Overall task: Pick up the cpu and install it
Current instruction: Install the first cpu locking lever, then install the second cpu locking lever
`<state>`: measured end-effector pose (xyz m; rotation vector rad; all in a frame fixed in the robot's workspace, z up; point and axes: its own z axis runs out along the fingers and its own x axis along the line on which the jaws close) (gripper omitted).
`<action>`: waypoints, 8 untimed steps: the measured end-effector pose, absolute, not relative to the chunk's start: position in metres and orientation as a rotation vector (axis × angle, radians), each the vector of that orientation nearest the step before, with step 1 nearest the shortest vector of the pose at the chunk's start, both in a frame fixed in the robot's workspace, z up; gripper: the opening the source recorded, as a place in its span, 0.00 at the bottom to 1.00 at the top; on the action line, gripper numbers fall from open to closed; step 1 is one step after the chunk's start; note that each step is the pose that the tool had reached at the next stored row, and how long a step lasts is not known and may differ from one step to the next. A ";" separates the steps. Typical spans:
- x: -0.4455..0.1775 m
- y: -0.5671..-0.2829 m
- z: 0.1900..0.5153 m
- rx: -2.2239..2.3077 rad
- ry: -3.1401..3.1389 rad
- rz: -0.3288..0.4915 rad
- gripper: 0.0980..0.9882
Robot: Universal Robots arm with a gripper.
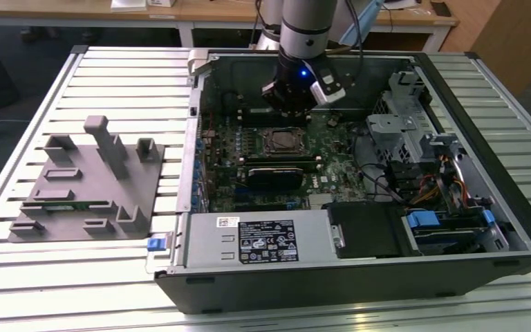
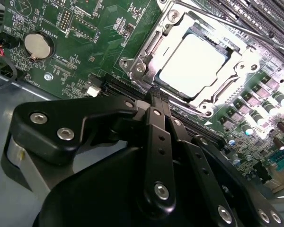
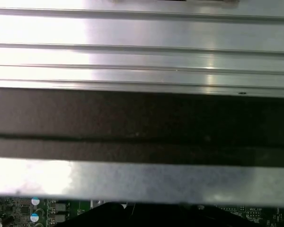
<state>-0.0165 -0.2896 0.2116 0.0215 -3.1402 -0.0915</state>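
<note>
Cpu point(image 2: 191, 66) seated in socket point(image 2: 146, 52), just beyond empty end effector point(image 2: 156, 101), fingers together

The arm point(image 1: 304, 28) was a grey metal tube with a black wrist carrying a blue light point(image 1: 301, 71). The gripper point(image 2: 156, 101) had black links with silver screws point(image 2: 161, 190).

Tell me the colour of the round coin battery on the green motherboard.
Silvery metal; the round coin battery on the green motherboard shows best in the second wrist view.

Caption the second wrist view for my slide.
Cpu seated in the socket, gripper beside it.
</note>
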 end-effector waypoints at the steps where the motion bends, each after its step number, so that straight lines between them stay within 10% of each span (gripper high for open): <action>1: -0.016 -0.290 0.211 0.022 -3.140 -0.092 0.01; 8: -0.016 -0.291 0.211 0.022 -3.140 -0.091 0.01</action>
